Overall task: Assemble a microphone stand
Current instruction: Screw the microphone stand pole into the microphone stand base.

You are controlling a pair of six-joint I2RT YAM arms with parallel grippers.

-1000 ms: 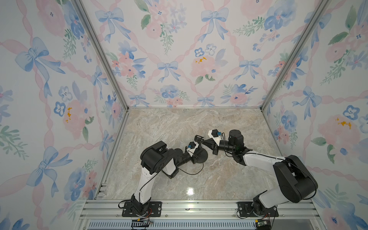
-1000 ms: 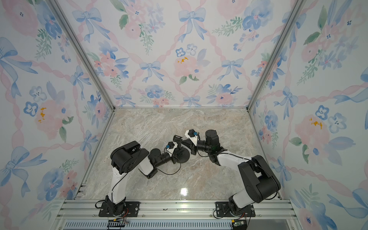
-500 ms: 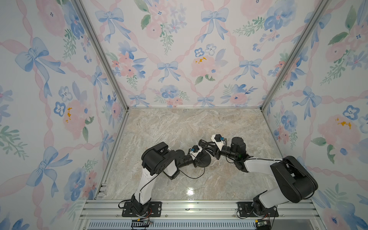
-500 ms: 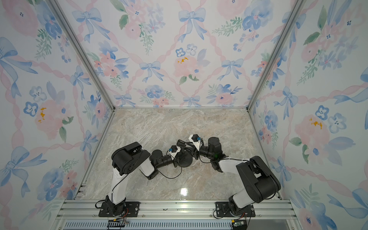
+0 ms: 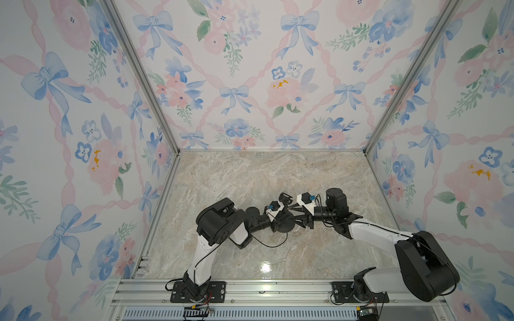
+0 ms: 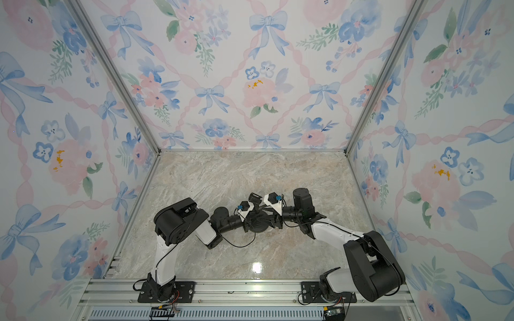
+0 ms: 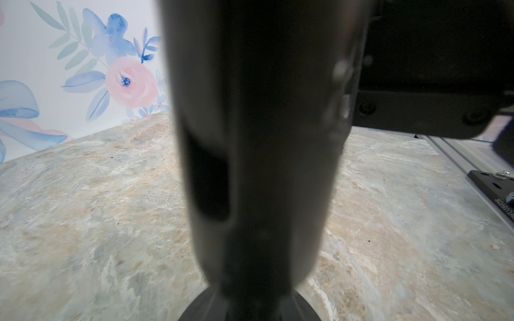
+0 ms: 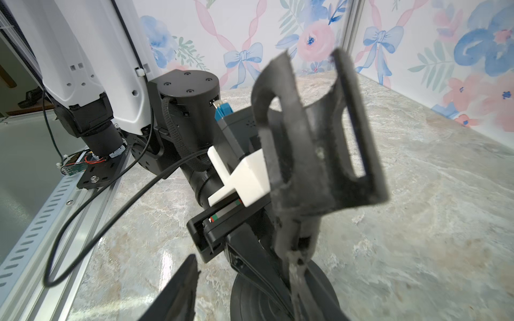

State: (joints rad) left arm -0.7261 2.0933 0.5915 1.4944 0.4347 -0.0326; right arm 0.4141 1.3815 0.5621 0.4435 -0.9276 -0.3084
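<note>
The left gripper (image 5: 277, 220) sits low, its fingers (image 8: 244, 251) closed on the rod (image 8: 296, 247) just above the base (image 8: 319, 289) (from above, its camera mount hides the grip itself). The stand (image 6: 257, 221) is upright mid-surface (image 5: 250, 178), with the clip (image 5: 286, 198) on top. In the left wrist view it is only a dark blur filling the middle. The right gripper (image 5: 295, 216) has its fingers (image 8: 178, 289) parted on either side of the rod, holding nothing. Its far finger is mostly cut off at the frame edge.
</note>
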